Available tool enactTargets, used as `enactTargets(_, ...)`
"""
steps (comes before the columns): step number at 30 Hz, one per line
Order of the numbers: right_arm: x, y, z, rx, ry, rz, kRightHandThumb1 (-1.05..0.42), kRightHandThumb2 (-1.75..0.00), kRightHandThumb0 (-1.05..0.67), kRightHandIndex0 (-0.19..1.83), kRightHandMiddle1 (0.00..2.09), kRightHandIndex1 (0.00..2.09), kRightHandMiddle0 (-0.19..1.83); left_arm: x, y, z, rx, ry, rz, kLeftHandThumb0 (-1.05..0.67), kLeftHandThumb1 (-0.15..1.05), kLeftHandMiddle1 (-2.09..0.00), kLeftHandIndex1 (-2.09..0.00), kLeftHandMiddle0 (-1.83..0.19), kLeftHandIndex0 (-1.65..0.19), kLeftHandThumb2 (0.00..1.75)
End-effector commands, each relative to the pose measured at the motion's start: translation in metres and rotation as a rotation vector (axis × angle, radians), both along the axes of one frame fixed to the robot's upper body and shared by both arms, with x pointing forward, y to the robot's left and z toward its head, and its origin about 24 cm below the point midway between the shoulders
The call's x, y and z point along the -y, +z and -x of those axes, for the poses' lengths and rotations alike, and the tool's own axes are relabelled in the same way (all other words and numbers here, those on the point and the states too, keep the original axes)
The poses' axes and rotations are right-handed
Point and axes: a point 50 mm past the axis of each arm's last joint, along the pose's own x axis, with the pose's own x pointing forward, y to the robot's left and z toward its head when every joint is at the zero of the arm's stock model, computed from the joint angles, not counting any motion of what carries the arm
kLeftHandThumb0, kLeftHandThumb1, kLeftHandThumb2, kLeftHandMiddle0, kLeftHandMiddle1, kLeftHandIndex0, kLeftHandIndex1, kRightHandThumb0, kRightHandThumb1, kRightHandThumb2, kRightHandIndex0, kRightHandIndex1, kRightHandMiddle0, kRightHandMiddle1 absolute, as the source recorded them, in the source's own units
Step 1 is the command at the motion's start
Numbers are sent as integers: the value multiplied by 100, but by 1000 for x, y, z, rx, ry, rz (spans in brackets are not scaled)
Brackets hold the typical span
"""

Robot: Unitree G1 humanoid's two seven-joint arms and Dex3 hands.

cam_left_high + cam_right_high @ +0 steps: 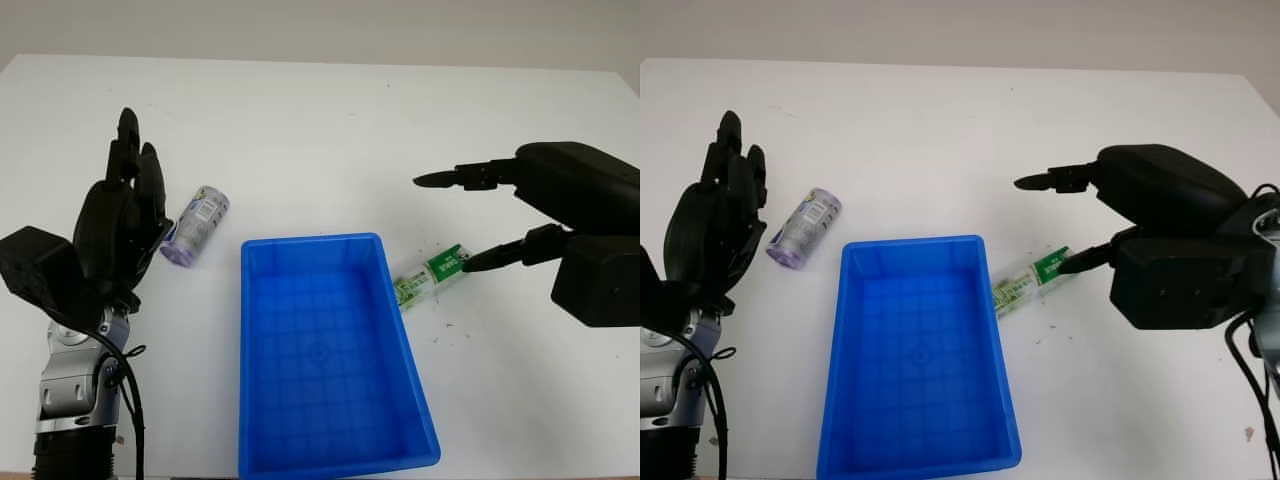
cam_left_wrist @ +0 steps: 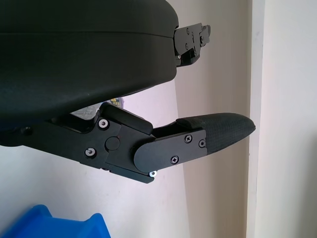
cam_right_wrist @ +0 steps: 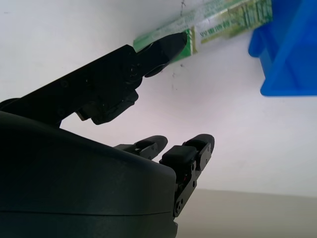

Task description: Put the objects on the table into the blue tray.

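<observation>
Standing at the far left of the white table (image 1: 330,130), the left hand (image 1: 125,225) is raised upright, well to the left of the blue tray (image 1: 405,345). It is open and holds nothing, its black fingers pointing away from the robot. Between this hand and the tray lies a small purple bottle (image 1: 196,226) on its side, close beside the hand and just off the tray's far left corner. Its white label faces up and its wider end points toward the robot.

At the middle of the table sits the tray, a rectangular bin with a grid pattern on its floor and nothing inside it. Its long sides run away from the robot.

Just to the right of the tray, a green and white packet (image 1: 432,276) lies on the table at a slant. One end touches, or nearly touches, the tray's right wall near the far corner. A few dark specks are scattered on the table near the packet.

Farther right of the tray is the right hand (image 1: 478,220), open and grasping nothing. Its lower finger (image 3: 166,47) reaches to the packet's outer end, and the tip is above it, not touching it. Its upper fingers (image 1: 462,178) stretch toward the tray above the table, well apart from the packet.
</observation>
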Motion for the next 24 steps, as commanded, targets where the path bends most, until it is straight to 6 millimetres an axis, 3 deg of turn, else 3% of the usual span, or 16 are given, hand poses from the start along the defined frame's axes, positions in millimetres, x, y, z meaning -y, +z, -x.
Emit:
enactTargets(1, -5, -3, 1, -9, 16, 42, -75, -6, -44, 46, 5, 7, 51, -1, 4, -1, 14, -3, -5, -78, 105, 0, 0, 19, 19, 68)
enactTargets(19, -33, -58, 0, -77, 190, 116, -78, -6, -43, 51, 6, 7, 52, 2, 3, -1, 19, 15, -42, -76, 105, 0, 0, 19, 19, 68)
enactTargets(24, -37, -71, 1, -64, 254, 175, -76, -5, -46, 68, 12, 16, 66, 1, 3, -1, 19, 16, -44, -77, 105, -1, 0, 19, 19, 67)
